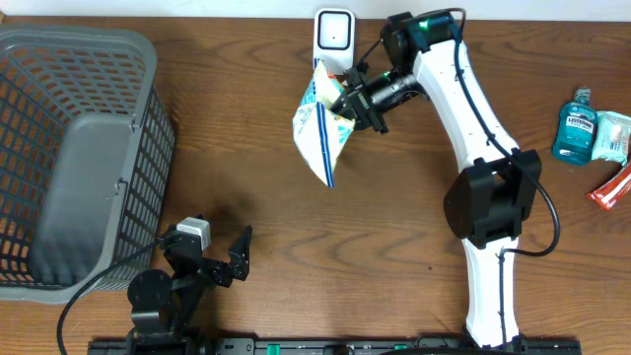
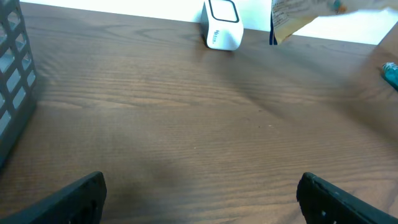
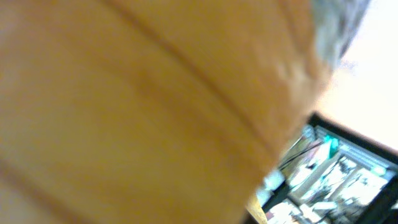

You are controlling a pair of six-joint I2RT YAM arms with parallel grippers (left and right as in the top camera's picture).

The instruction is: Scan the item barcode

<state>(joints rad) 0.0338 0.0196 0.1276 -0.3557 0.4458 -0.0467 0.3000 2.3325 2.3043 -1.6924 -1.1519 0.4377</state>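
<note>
The item, a white, blue and yellow snack bag (image 1: 317,133), hangs in the air just in front of the white barcode scanner (image 1: 333,35) at the table's far edge. My right gripper (image 1: 345,99) is shut on the bag's upper part. In the right wrist view a blurred orange surface of the bag (image 3: 137,106) fills the frame and hides the fingers. My left gripper (image 1: 212,258) hangs well above the table at the near left, open, with nothing between its fingers (image 2: 68,202). From the left wrist I see the scanner (image 2: 222,25) and the bag's lower corner (image 2: 292,15) far ahead.
A grey mesh basket (image 1: 79,148) stands at the left, its wall (image 2: 12,81) close beside my left gripper. At the right edge lie a teal mouthwash bottle (image 1: 574,126), a white pack (image 1: 613,136) and a red tube (image 1: 611,187).
</note>
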